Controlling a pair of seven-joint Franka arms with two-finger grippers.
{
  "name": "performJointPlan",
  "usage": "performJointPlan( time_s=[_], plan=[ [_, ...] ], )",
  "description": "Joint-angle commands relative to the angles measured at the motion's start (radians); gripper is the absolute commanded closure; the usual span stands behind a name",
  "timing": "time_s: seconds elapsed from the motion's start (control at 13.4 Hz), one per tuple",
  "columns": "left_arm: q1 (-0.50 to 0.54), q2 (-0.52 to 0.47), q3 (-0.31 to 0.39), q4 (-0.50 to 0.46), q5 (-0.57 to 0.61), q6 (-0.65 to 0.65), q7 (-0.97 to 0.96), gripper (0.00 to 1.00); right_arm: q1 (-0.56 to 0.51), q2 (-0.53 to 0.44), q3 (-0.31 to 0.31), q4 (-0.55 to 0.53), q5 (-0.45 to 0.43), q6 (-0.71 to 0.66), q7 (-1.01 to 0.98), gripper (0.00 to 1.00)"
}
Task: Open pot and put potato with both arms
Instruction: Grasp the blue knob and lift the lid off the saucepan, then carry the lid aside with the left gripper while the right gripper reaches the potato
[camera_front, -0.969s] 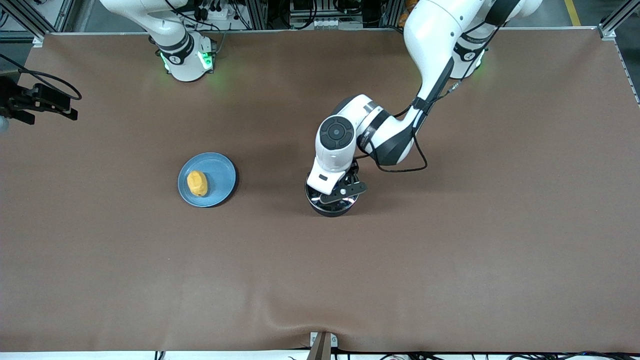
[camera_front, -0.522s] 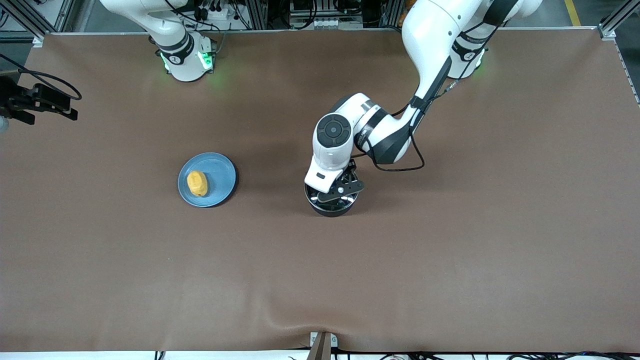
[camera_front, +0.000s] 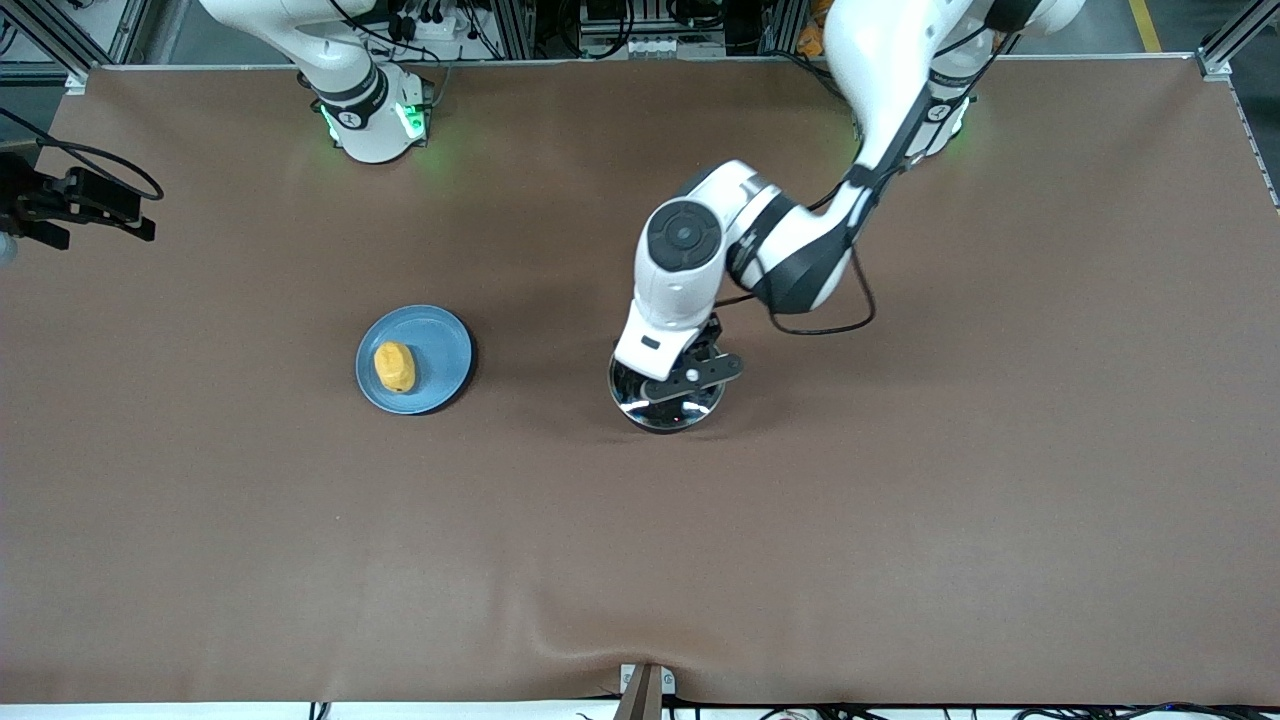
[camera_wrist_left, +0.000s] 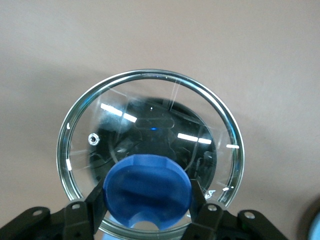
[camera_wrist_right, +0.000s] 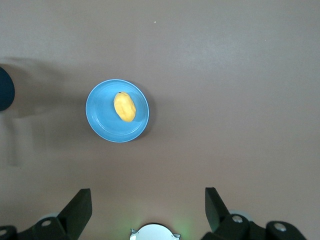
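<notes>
My left gripper (camera_front: 681, 386) is shut on the blue knob (camera_wrist_left: 149, 180) of the round glass lid (camera_front: 664, 409) and holds it a little above the black pot. The pot (camera_wrist_left: 162, 127) shows dark through the glass in the left wrist view; its handle is hidden. The yellow-orange potato (camera_front: 394, 367) lies on a light-blue plate (camera_front: 441, 349), toward the right arm's end of the table from the pot. My right gripper (camera_wrist_right: 147, 207) is open and empty, high over the table near its own base, with the potato (camera_wrist_right: 124, 106) below it; it is at the left edge of the front view.
The brown table (camera_front: 900, 500) holds only the plate and the pot. My black right gripper with its cable (camera_front: 70, 205) hangs high over the table at the right arm's end. The right arm's green-lit base (camera_front: 372, 118) stands at the back edge.
My left gripper has risen with the lid in it, so the lid has come up off the pot. The plate and the potato have not moved.
</notes>
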Motion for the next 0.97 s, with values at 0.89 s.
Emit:
performJointPlan(
  time_s=[0.89],
  plan=[
    [0.621,-0.293,-0.016,-0.725,0.039,0.427,0.708,1.0,0.065,-0.034,0.091,-0.399,-0.01,0.415,0.048,0.0]
  ],
)
